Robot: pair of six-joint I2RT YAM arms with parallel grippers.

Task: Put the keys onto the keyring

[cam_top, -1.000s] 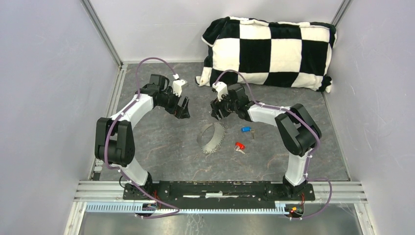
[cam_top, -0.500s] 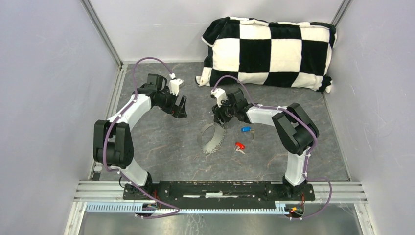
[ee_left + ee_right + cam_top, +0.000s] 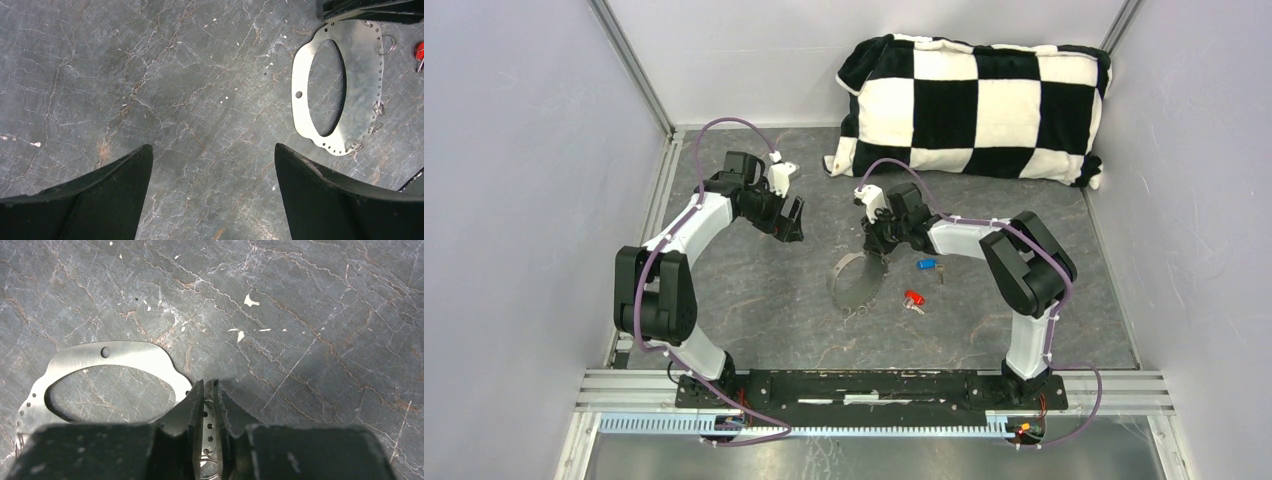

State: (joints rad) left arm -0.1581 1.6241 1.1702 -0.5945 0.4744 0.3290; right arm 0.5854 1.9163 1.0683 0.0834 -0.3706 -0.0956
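The keyring (image 3: 857,283) appeared to be a thin, stiff oval plate of bright steel, punched with holes along one side and hung with small split rings. I judged it light and slick, best pinched by its edge. It rested on the bench (image 3: 754,300). The right tool (image 3: 210,390) was closed almost fully on the keyring's far rim. The left tool (image 3: 212,150) gaped wide and empty, well left of the keyring. The blue key (image 3: 927,265) and red key (image 3: 912,298) lay just right of it.

The keyring (image 3: 361,70) lay mid-way across the table (image 3: 764,310), its far rim between the right fingers (image 3: 192,412). One key (image 3: 927,265) lay just right of it, the other key (image 3: 913,298) nearer the front edge. The left fingers (image 3: 100,200) hung toward the left edge. A pillow (image 3: 974,105) lay in the far right corner.
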